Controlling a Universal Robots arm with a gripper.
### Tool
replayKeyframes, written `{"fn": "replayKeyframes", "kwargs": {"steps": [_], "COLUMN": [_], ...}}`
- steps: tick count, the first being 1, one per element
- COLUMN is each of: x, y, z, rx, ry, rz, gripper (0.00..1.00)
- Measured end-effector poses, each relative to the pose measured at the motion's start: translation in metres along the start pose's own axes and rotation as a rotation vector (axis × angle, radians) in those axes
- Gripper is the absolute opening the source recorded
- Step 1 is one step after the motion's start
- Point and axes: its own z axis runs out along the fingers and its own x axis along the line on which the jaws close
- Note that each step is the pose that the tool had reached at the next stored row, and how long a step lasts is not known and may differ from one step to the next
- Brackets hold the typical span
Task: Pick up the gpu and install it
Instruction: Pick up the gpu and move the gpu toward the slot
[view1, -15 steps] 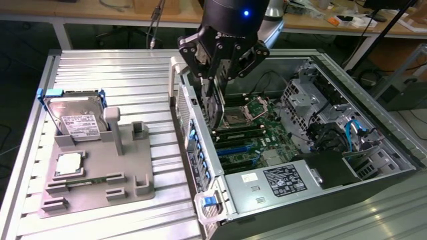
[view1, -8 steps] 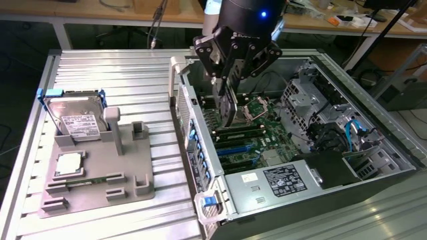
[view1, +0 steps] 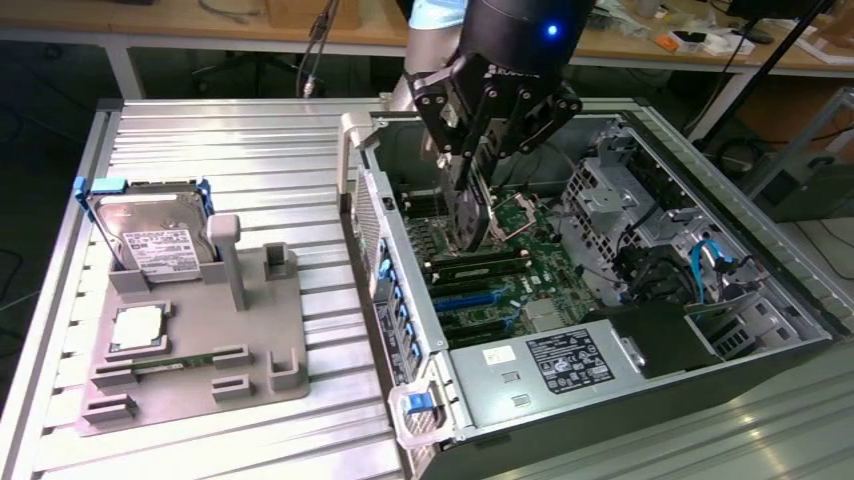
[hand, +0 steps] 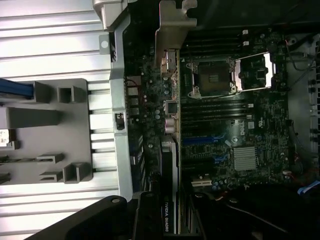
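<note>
Gpu (view1: 470, 215) clamped edge-on in tool (view1: 478, 158), held over motherboard (view1: 527, 255) inside open computer case (view1: 390, 255); hard drive (view1: 154, 235) seated in grey holder (view1: 200, 375) on counter (view1: 214, 135).

The gpu (view1: 470, 215) is dark with silver bracket, the motherboard (view1: 534, 250) green, the holder (view1: 200, 380) grey, the hard drive (view1: 154, 240) silver, white-labelled.

Top of gpu (view1: 470, 222) behind the hand (view1: 474, 165)

A hard drive (view1: 150, 232) stands upright in a grey holder (view1: 200, 385) on the ribbed worktop (view1: 227, 150), beside an open computer case (view1: 627, 435).
</note>
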Motion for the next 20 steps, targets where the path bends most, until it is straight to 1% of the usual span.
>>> {"fn": "replayKeyframes", "kwargs": {"steps": [3, 6, 20], "x": [-0.008, -0.019, -0.05], "y": [0.0006, 0.0014, 0.0038], "z": [0.0, 0.0002, 0.0005], "rx": [0.0001, 0.0001, 0.0001], "ry": [0.0, 0.0, 0.0], "rz": [0.0, 0.0, 0.0], "gripper": [0.27, 0.27, 0.27]}}
